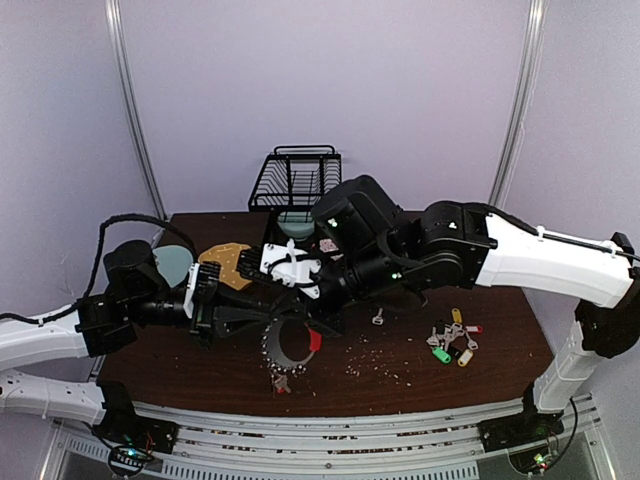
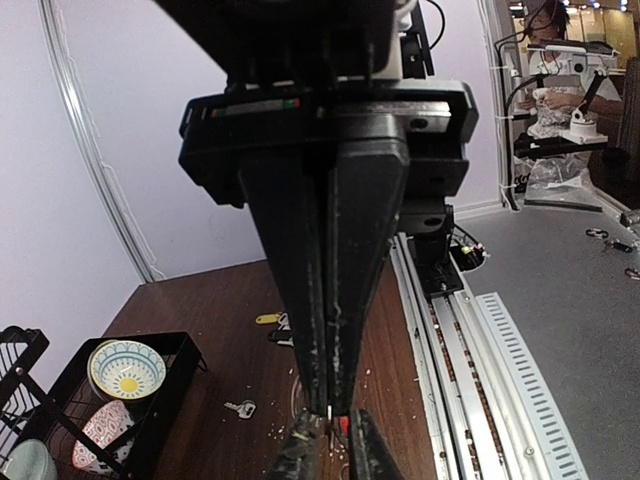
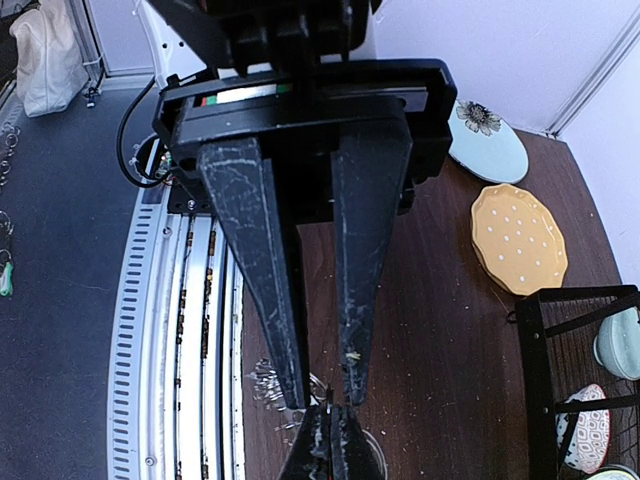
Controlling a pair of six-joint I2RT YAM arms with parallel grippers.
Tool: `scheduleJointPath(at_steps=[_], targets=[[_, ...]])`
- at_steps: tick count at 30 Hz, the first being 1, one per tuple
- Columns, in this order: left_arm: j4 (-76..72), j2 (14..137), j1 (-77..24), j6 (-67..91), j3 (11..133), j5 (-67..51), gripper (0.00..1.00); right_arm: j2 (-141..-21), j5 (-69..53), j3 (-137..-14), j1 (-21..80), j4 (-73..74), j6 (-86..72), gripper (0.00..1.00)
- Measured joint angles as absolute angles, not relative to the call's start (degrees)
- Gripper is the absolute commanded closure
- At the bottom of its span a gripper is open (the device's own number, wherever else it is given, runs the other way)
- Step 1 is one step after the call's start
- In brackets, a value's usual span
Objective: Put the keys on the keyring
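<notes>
The keyring (image 1: 288,347) is a big metal ring at the table's front middle, tilted up off the wood, with a red sleeve (image 1: 315,341) on its right arc. Small silver keys (image 1: 271,352) fringe its left and lower edge and show in the right wrist view (image 3: 262,378). My left gripper (image 1: 290,322) is shut, and a thin metal edge of the ring pokes from its tips (image 2: 335,408). My right gripper (image 1: 308,318) is open, its jaws standing either side of the left fingertips (image 3: 325,398). A bit of red shows just past the left tips.
A bunch with green, yellow and black tags (image 1: 452,340) lies at the right. A lone small key (image 1: 378,318) lies between it and the ring. A black wire rack (image 1: 295,180) with bowls stands at the back. An orange plate (image 1: 228,262) and a pale blue plate (image 1: 172,262) lie back left. Crumbs dot the wood.
</notes>
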State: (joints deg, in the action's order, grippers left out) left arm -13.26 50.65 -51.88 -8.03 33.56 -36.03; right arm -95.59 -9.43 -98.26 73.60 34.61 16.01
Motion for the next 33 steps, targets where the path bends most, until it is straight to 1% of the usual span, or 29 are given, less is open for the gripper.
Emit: scheduleJointPath(at_steps=[2, 5, 6, 7, 8, 16, 18, 20, 22, 24, 28, 33], targets=[[-12.97, 50.65, -51.99, -8.45, 33.56, -35.97, 0.8, -95.59, -9.43, -98.26, 73.6, 34.48, 16.14, 1.0], [-11.99, 50.61, -51.96, -8.91, 33.56, -35.81, 0.81, -95.59, -9.43, -98.26, 73.65, 34.11, 16.14, 1.0], [-11.86, 50.54, -51.96, -9.1, 33.56, -35.81, 0.88, -95.59, -9.43, -98.26, 73.65, 34.11, 16.14, 1.0], [-11.86, 50.48, -51.96, -9.34, 33.56, -35.81, 0.92, -95.59, -9.43, -98.26, 73.65, 34.09, 16.14, 1.0], [-11.84, 50.41, -51.99, -9.56, 33.56, -35.81, 1.0, -95.59, -9.41, -98.26, 73.65, 33.98, 16.14, 1.0], [-10.94, 50.41, -51.96, -10.09, 34.11, -35.81, 1.0, -95.53, -9.47, -98.26, 73.65, 33.76, 16.16, 1.0], [-10.92, 50.35, -51.96, -10.02, 34.11, -35.7, 1.0, -95.5, -9.52, -98.26, 73.65, 33.71, 16.14, 0.83], [-10.96, 49.82, -51.96, -9.72, 34.11, -34.85, 1.0, -95.22, -9.39, -97.54, 73.63, 32.12, 15.86, 0.74], [-11.84, 48.56, -51.96, -8.84, 33.93, -33.74, 1.0, -93.43, -9.39, -93.71, 73.54, 27.03, 15.29, 0.72], [-15.14, 46.5, -51.96, -7.35, 32.8, -32.84, 1.0, -90.48, -10.24, -87.68, 73.21, 21.28, 13.93, 0.71], [-26.15, 42.63, -51.96, -1.37, 28.51, -31.2, 1.0, -84.27, -14.44, -73.52, 72.6, 5.65, 10.48, 0.79], [-43.72, 45.12, -51.96, 9.72, 23.09, -31.22, 1.0, -82.81, -18.31, -65.12, 72.49, -10.79, 5.93, 0.81]])
